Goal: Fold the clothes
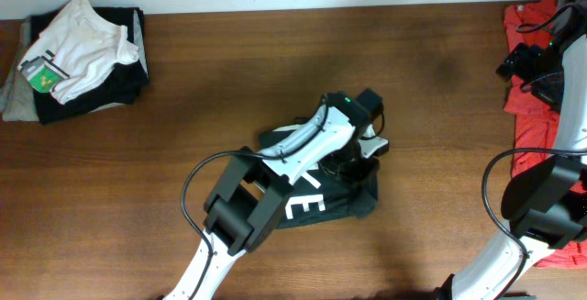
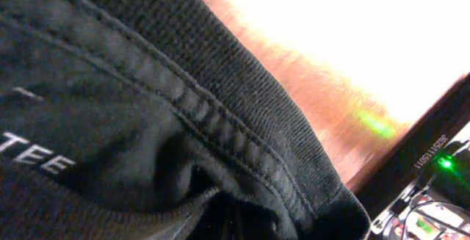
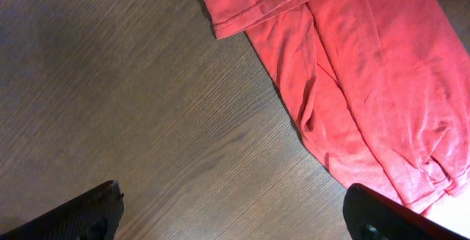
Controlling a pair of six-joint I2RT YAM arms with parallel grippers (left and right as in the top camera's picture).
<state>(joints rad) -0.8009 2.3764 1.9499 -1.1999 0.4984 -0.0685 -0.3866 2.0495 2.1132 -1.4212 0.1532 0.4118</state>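
Centrally, left tool (image 1: 360, 156) at black T-shirt (image 1: 348, 199), right tool (image 3: 239, 214) agape near red T-shirt (image 3: 367, 71)

Black tee (image 1: 348, 201) sits as a small folded bundle near the middle of the table (image 1: 183, 126) (white letters showing). Red tee (image 3: 367, 71) lies wrinkled along the table's right edge.
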